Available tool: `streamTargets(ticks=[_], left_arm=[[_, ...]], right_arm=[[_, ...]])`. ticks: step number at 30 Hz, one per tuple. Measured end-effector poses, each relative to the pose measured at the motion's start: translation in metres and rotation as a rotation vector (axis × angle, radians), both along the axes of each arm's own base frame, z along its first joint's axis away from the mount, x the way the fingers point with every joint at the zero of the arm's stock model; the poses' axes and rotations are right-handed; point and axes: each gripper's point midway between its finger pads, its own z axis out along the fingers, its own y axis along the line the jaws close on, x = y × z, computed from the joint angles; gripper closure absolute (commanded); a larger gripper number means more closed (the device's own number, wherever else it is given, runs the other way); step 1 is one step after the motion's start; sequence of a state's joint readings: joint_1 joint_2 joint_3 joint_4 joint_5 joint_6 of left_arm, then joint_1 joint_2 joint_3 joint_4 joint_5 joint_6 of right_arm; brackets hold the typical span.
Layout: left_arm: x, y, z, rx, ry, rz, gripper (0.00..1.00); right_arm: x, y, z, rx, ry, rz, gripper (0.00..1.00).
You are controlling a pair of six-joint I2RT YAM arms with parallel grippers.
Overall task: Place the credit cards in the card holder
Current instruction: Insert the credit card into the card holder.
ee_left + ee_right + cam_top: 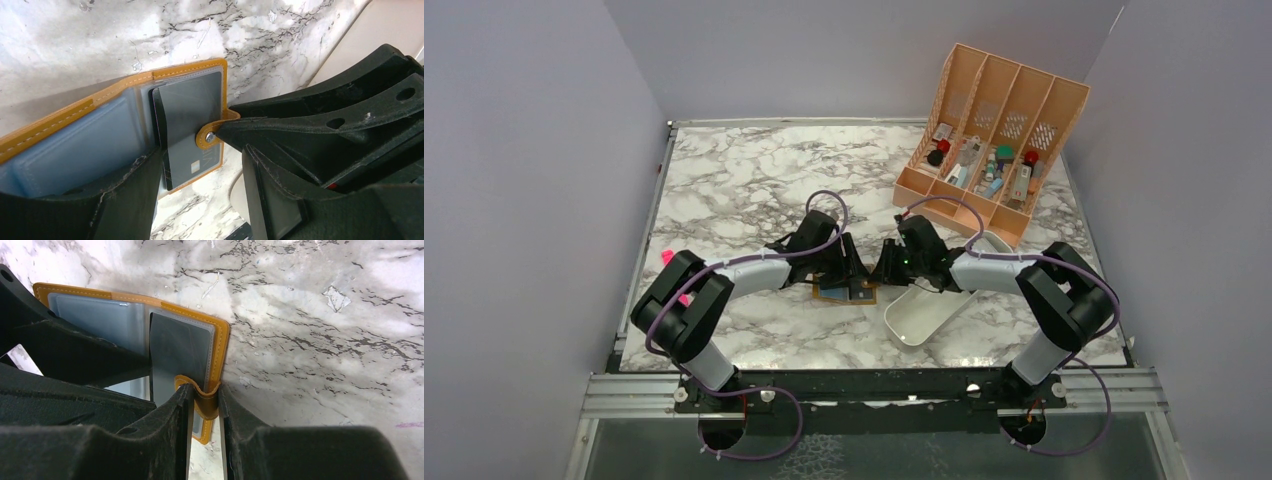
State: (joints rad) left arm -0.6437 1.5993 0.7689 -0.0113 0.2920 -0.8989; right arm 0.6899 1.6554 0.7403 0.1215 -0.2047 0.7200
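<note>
Open mustard card holder (844, 291) lies at table centre. One dark credit card (192, 120) sits partway in its 3 o'clock pocket, likely needing a final push. The right gripper (206, 402) pinches the snap tab; the left gripper (200, 170) is spread wide.

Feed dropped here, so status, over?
Left gripper open over card holder. Right gripper shut on its snap tab. One credit card partly pocketed. White tray alongside.
</note>
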Motion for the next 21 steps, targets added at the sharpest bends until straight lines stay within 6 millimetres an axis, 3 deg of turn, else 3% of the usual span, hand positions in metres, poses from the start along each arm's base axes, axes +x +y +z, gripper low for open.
streamTargets(ticks=[9, 18, 21], left_arm=[[0.001, -0.004, 0.001, -0.048, -0.002, 0.021, 0.38], [0.0, 0.001, 0.003, 0.001, -0.024, 0.002, 0.37], [-0.001, 0.003, 0.008, 0.015, -0.048, -0.009, 0.37]], right_arm=[[0.003, -0.002, 0.0, 0.003, 0.004, -0.017, 0.72], [0.001, -0.005, 0.004, -0.036, -0.015, 0.008, 0.6], [0.006, -0.009, 0.016, -0.074, -0.067, 0.026, 0.57]])
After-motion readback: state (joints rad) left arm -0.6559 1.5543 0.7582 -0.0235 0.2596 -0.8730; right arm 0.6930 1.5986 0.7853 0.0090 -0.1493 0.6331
